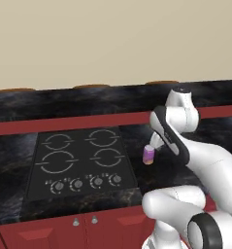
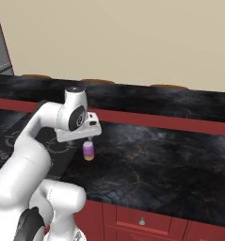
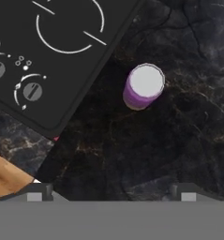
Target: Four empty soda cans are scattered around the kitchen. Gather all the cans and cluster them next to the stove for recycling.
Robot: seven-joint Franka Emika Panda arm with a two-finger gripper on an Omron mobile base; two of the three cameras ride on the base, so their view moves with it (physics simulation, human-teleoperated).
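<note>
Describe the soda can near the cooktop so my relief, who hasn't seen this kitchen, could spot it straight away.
Find the black four-burner stove set into the dark marbled counter. Just off its right edge, on the bare counter, stands one small upright can. It is purple with a silver top and an orange band at the base, and it is the only loose item on that stretch, sitting below the robot's open fingers.
</note>
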